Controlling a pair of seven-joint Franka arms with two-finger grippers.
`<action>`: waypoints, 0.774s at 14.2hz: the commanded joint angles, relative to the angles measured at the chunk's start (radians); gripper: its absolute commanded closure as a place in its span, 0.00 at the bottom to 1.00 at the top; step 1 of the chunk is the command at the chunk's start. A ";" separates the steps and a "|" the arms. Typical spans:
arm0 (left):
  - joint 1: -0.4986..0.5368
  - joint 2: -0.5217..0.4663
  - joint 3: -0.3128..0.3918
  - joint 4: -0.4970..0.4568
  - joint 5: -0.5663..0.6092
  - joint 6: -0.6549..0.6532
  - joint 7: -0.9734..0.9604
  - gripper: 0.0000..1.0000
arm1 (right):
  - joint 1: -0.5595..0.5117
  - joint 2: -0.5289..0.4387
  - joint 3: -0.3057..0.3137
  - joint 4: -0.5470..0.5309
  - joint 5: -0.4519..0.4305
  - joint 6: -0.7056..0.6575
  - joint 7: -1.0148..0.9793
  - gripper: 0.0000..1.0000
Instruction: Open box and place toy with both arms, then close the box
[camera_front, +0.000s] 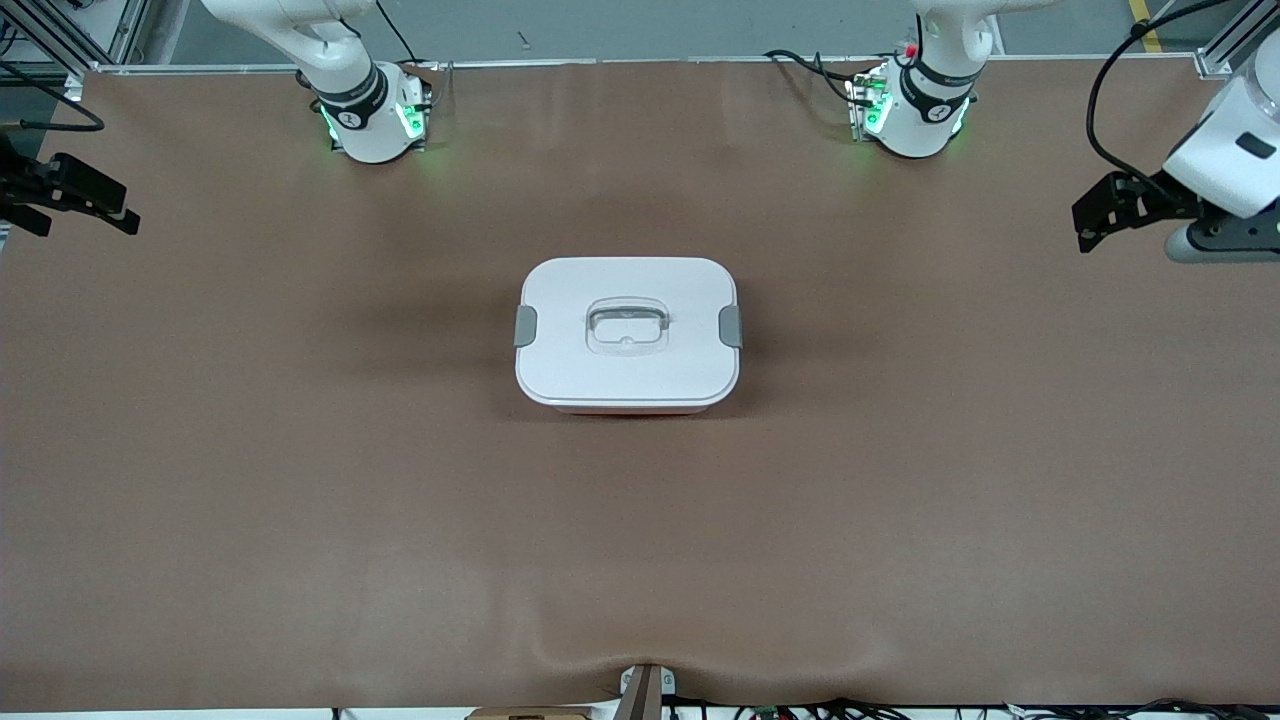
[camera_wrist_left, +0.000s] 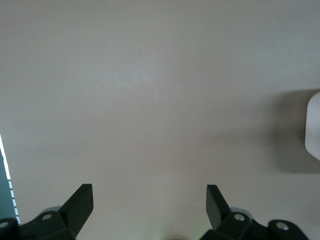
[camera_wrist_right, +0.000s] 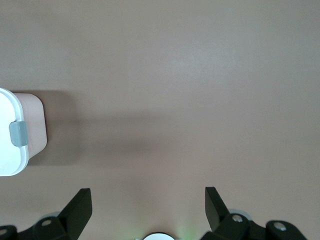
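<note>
The box stands in the middle of the brown table with its white lid on, a grey clip at each end and a clear handle in the middle of the lid. The toy is out of view. My left gripper hangs open and empty above the left arm's end of the table, well apart from the box. My right gripper hangs open and empty above the right arm's end. The left wrist view has the open left gripper over bare table and a sliver of the box. The right wrist view has the open right gripper, the box and a clip.
Both arm bases stand with green lights along the table's edge farthest from the front camera, with cables beside them. A small bracket sits at the table's nearest edge. The brown table cover lies bare around the box.
</note>
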 joint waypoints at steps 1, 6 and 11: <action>-0.106 -0.112 0.106 -0.120 -0.036 0.008 0.008 0.00 | 0.000 -0.006 0.003 0.005 -0.009 -0.003 -0.002 0.00; -0.102 -0.121 0.117 -0.117 -0.063 0.008 0.027 0.00 | 0.002 -0.003 0.003 0.013 -0.009 -0.003 0.001 0.00; -0.097 -0.098 0.117 -0.077 -0.136 -0.003 0.009 0.00 | 0.007 0.014 0.004 0.045 -0.005 -0.008 0.001 0.00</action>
